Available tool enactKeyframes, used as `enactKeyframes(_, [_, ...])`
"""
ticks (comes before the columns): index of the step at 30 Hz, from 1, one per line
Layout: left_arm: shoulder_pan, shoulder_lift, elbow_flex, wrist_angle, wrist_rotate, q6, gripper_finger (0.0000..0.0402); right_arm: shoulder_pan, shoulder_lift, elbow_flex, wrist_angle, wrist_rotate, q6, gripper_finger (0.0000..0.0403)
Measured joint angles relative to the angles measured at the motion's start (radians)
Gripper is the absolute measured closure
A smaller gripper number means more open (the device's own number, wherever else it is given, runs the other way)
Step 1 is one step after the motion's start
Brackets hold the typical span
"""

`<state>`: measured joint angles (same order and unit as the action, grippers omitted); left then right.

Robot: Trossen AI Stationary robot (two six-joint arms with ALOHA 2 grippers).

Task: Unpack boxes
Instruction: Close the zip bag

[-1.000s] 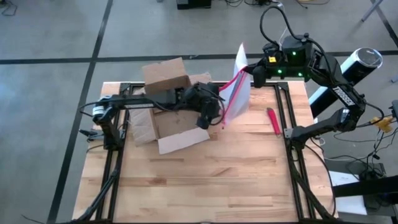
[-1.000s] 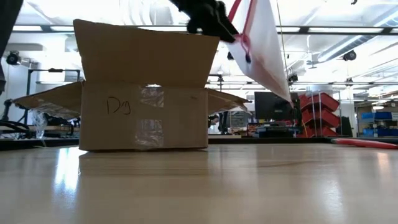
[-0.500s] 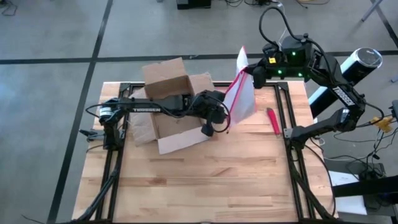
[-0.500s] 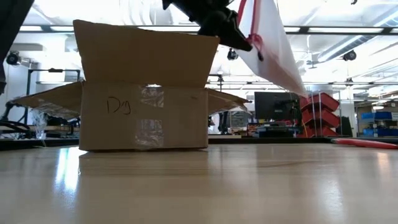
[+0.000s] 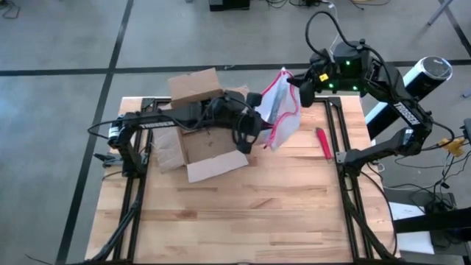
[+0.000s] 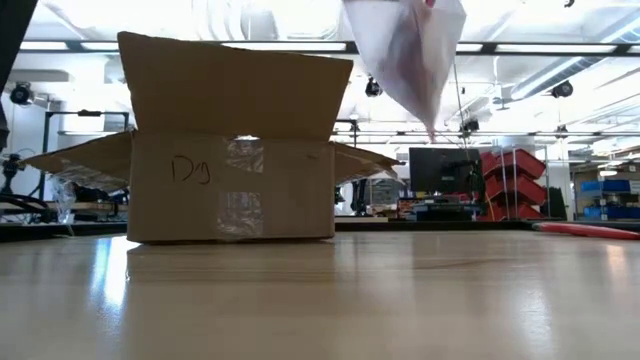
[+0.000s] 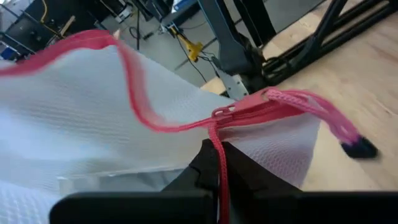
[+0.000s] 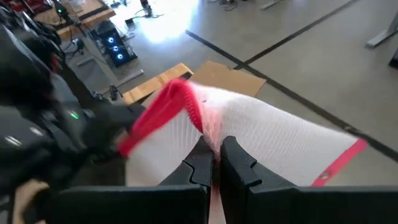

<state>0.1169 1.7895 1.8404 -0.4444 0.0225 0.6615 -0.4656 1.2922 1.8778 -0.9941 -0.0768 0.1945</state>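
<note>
Nearest the low camera lies bare wooden table point(image 6: 400, 300), and behind it stands the brown corrugated box point(image 6: 232, 190), opened, resting on the tabletop toward its far left part. Its front wall carries a handwritten mark and a strip of clear tape down the middle; one flap stands upright above that wall, and side flaps splay outward to either side. From above, the box point(image 5: 199, 129) shows its flaps folded out, one standing up toward the near edge.

Just right of the box, raised off the table, hangs a translucent white mesh pouch point(image 5: 277, 109) with pink edging and zip. The left gripper point(image 5: 250, 129) reaches across the box and its fingers are clamped on the pouch beside the zip pull. The right gripper point(image 5: 300, 87) comes in from the far right corner, fingers pressed together on the pouch's pink-edged rim.

A red pen-like object point(image 5: 323, 143) lies on the table to the right, apart from the pouch.
</note>
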Motion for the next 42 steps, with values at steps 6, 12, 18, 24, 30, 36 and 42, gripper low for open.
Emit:
enactKeyframes(6, [0.0, -0.006, 0.073, -0.102, -0.001, 0.001, 0.0401, 0.0, -0.011, -0.001, -0.003, 0.0, -0.103, 0.0379])
enactKeyframes(12, [0.001, -0.007, 0.097, -0.151, -0.002, -0.001, 0.0401, 0.0, -0.035, 0.0, -0.002, -0.002, -0.094, 0.0298])
enactKeyframes(18, [0.001, -0.007, 0.114, -0.183, 0.021, -0.034, 0.0402, 0.004, -0.073, 0.0, 0.012, -0.017, -0.094, 0.0214])
enactKeyframes(24, [0.001, -0.008, 0.123, -0.203, 0.022, -0.043, 0.0402, 0.053, -0.086, 0.0, -0.029, -0.065, -0.067, 0.0183])
enactKeyframes(30, [0.001, -0.008, 0.123, -0.203, 0.022, -0.047, 0.0402, 0.117, -0.056, -0.054, -0.144, -0.068, -0.004, 0.0183])
enactKeyframes(36, [0.001, -0.008, 0.123, -0.228, 0.023, -0.048, 0.0402, 0.135, -0.031, -0.14, -0.185, -0.064, -0.026, 0.0196])
enactKeyframes(42, [0.0, -0.008, 0.123, -0.248, 0.034, -0.052, 0.0402, 0.141, -0.013, -0.226, -0.182, -0.065, -0.107, 0.0199])
